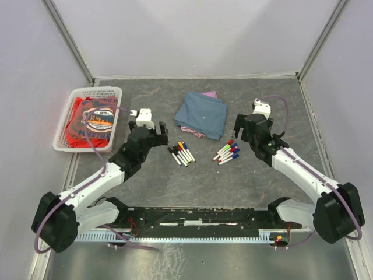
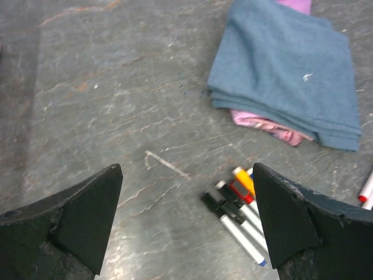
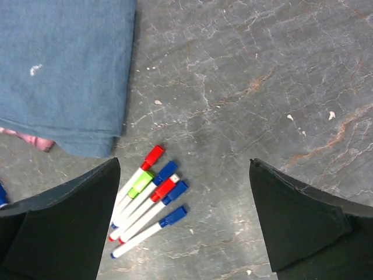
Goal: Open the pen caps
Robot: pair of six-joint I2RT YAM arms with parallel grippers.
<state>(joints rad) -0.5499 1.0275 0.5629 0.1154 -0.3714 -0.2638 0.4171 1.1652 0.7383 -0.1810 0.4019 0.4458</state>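
Pen caps [image 3: 154, 156] in red, green and blue sit on the upper-right ends of six white pens [image 3: 143, 207], fanned at the lower centre of my right wrist view, just below the folded blue cloth [image 3: 64, 64]. My right gripper [image 3: 183, 163] hangs above them, fingers spread wide and empty. In the overhead view a second cluster [image 1: 182, 153] lies at centre frame, left of the first, near the cloth's lower edge. My left gripper [image 2: 186, 169] hovers by it, fingers wide too, holding nothing. Orange, red and black caps show at the lower right of its view. A white basket [image 1: 64, 125] stands at the overhead view's upper left.
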